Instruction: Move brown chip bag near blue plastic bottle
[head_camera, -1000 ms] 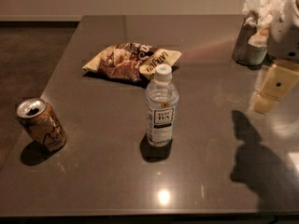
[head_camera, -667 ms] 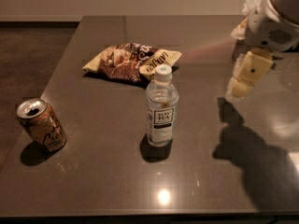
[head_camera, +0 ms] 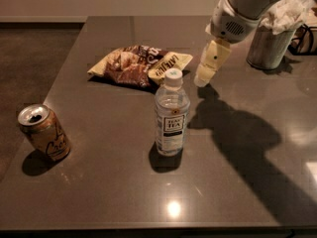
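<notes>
At far right: metal cup [head_camera: 267,48], stuffed with crumpled white paper [head_camera: 285,14]. Mid-tabletop [head_camera: 99,182]: bottle [head_camera: 172,118] upright, capped, contents look clear. Left edge: opened can [head_camera: 45,133]. Behind bottle, near but apart: chip bag [head_camera: 133,66], flat. Above tabletop, just right of bag's pale end: gripper [head_camera: 201,79]; opening cannot be told. Versus a second ago: gripper shifted left from right edge toward bag; bag, bottle, can unmoved.

The brown chip bag [head_camera: 138,66] lies flat, far back. The clear, white-capped blue plastic bottle [head_camera: 171,117] stands upright just nearer. The gripper [head_camera: 202,78] hovers right of the bag.
</notes>
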Available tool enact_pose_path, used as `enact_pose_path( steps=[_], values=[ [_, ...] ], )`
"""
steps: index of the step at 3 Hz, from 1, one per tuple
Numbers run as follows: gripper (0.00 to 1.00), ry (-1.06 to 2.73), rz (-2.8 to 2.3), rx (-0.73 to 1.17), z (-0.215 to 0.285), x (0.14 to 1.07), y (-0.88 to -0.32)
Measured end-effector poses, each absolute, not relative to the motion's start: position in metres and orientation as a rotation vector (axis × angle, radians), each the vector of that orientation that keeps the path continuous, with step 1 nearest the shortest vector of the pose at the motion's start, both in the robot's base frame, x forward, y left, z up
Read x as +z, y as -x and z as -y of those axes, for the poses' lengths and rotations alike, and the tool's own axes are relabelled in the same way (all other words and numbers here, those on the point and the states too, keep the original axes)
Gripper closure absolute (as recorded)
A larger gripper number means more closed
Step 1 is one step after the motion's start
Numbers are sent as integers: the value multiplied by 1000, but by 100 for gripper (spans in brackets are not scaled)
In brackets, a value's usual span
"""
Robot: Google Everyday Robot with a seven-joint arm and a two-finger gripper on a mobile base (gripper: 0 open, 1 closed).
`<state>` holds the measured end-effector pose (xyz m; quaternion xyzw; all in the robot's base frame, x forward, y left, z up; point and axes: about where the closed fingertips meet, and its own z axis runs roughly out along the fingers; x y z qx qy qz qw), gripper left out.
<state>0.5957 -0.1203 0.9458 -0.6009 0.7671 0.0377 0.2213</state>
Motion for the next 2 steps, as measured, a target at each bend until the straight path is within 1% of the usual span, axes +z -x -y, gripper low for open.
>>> enact_pose_path(
  steps=[2],
  values=[
    [0,1622,-2117,203,41,916,-660]
  ],
)
